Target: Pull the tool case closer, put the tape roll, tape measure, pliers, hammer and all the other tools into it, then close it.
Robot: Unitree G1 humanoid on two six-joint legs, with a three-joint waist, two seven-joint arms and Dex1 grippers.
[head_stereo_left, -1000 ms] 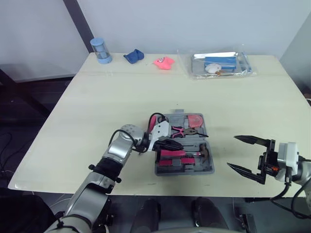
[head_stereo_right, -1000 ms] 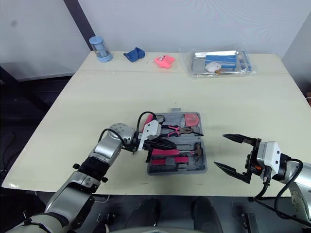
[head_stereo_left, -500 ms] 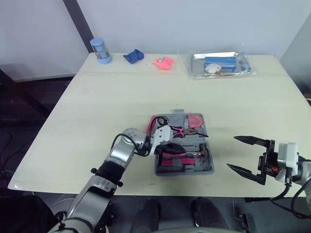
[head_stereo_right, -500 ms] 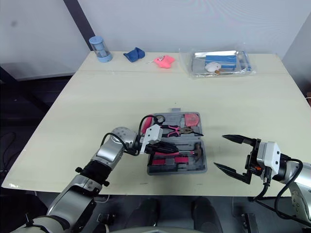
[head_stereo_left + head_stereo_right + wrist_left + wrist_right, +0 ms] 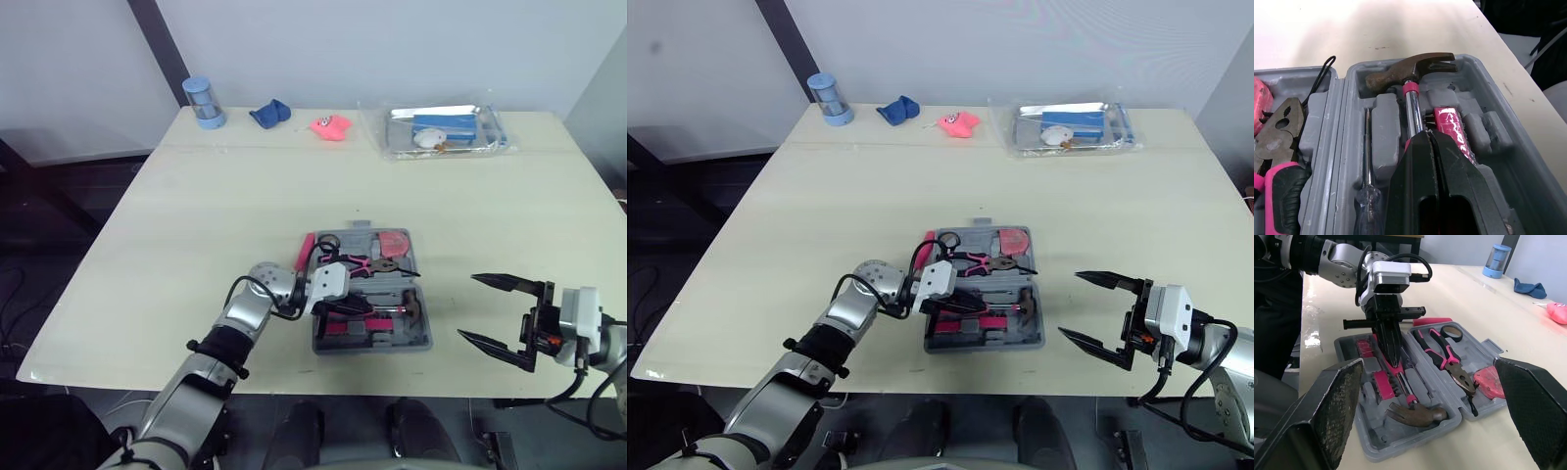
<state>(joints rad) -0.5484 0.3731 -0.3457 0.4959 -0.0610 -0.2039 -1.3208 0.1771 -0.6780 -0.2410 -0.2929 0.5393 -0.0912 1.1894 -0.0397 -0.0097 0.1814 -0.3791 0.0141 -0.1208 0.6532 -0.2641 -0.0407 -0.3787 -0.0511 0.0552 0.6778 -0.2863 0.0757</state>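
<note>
Hard to see most of hammer [image 5: 1410, 73] handle, hidden under left gripper [image 5: 1430, 133], pressed fully together with nothing visibly held. Set in near half of open case [image 5: 419, 345], head just past fingertips, pliers [image 5: 1276, 127] in far half. Off right: right gripper [image 5: 468, 306], spread wide, empty, well apart from case.

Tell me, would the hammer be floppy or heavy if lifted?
Probably stiff: the hammer has a shiny metal shaft. Likely head-heavy, given that chunky head. Unlikely to roll, sitting in a moulded slot of the tool case.
</note>
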